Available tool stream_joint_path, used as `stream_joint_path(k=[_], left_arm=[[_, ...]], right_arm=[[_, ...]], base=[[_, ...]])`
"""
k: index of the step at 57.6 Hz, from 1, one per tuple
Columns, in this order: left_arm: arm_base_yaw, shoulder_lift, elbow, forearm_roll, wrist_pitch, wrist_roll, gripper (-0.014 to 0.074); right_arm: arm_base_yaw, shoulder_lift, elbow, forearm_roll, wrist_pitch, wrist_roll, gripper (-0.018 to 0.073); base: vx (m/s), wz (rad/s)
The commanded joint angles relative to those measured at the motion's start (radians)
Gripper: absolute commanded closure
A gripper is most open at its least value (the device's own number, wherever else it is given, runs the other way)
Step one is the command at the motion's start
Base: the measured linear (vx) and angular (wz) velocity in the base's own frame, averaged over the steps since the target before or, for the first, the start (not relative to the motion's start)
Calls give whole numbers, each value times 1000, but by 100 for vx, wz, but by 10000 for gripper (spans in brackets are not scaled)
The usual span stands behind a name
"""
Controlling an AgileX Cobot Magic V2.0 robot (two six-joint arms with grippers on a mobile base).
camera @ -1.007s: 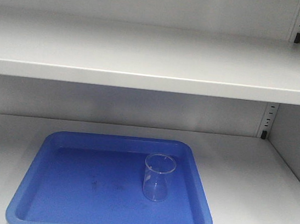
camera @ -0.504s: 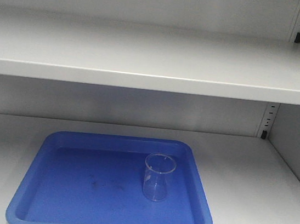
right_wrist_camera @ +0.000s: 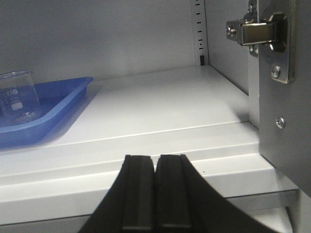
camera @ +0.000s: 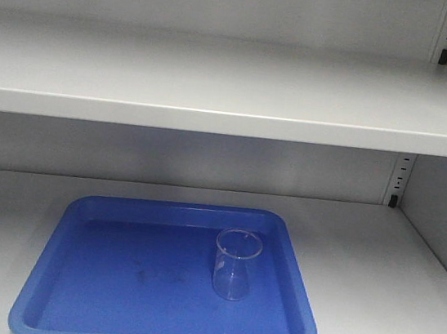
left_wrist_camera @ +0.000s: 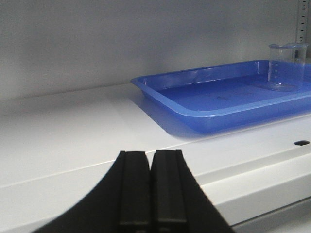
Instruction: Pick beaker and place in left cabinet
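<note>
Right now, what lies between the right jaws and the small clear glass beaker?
In the right wrist view: bare grey shelf, then the blue plastic tray's rim around the beaker.

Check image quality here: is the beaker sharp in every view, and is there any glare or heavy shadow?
Front view: even, soft light; beaker clear against the blue tray, with shade under the upper shelf. Left wrist view: beaker small but legible; the shut left gripper is a dark foreground shape. Right wrist view: beaker cropped at the edge, right gripper equally dark.
</note>
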Motion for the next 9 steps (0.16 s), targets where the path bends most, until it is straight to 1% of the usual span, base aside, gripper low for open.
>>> stream_joint_path(k=[1,9], left_arm=[[-4,-18,16,-8,-84,-3,595],[-4,-18,16,-8,-84,-3,595]], right_arm=[[-7,-11,7,-9,-77,-11,565],[-7,-11,7,-9,-77,-11,565]], base=[[0,0],[0,0]])
